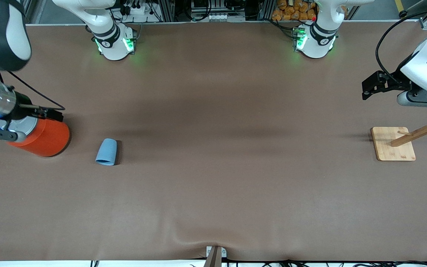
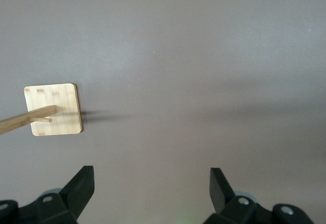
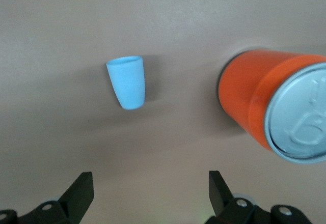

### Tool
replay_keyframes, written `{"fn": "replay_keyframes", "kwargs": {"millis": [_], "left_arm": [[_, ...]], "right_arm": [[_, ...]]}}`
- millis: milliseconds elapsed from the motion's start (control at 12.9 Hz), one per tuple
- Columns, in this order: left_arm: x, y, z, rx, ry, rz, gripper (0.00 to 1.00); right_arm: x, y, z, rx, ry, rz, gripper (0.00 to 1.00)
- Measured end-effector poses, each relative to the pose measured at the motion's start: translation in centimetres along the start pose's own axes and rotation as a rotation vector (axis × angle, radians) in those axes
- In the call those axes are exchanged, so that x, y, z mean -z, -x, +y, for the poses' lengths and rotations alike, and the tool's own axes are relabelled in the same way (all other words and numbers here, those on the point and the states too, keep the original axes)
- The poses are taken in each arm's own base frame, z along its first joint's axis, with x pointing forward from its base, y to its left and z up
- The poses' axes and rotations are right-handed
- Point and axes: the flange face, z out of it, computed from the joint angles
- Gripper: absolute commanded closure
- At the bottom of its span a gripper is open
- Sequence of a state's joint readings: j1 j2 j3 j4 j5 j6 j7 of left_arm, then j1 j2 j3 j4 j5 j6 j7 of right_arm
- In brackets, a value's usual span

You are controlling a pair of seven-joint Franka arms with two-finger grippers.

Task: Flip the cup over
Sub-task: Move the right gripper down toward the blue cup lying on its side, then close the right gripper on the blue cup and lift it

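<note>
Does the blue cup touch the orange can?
Apart. The front view shows bare table between the cup and the orange can; the right wrist view confirms it.

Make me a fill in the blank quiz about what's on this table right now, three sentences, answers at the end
1. The cup lies on its ____ on the table.
2. The thing standing beside the cup, toward the right arm's end, is an orange ____.
3. The left gripper hangs over bare table near the wooden rack, its fingers ____.
The right gripper is open too.
Missing words: side; can; open
</note>
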State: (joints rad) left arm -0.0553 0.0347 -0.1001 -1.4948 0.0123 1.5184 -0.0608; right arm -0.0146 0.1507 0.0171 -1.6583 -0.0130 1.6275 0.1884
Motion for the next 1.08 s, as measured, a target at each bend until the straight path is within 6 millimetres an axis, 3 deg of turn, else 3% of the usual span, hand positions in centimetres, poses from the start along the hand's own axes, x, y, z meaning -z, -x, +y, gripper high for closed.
{"fn": "replay_keyframes", "kwargs": {"millis": [619, 1082], "left_arm": [[-0.6, -0.2, 0.1, -0.003, 0.0, -0.013, 0.0], [-1.3, -0.3, 0.2, -0.003, -0.001, -0.027, 0.0]], "right_arm": [[-11.8, -1.0, -0.2, -0.012, -0.044, 0.074, 0.0], [-17.7, -0.7, -0.7, -0.001, -0.089, 0.163, 0.0]]}}
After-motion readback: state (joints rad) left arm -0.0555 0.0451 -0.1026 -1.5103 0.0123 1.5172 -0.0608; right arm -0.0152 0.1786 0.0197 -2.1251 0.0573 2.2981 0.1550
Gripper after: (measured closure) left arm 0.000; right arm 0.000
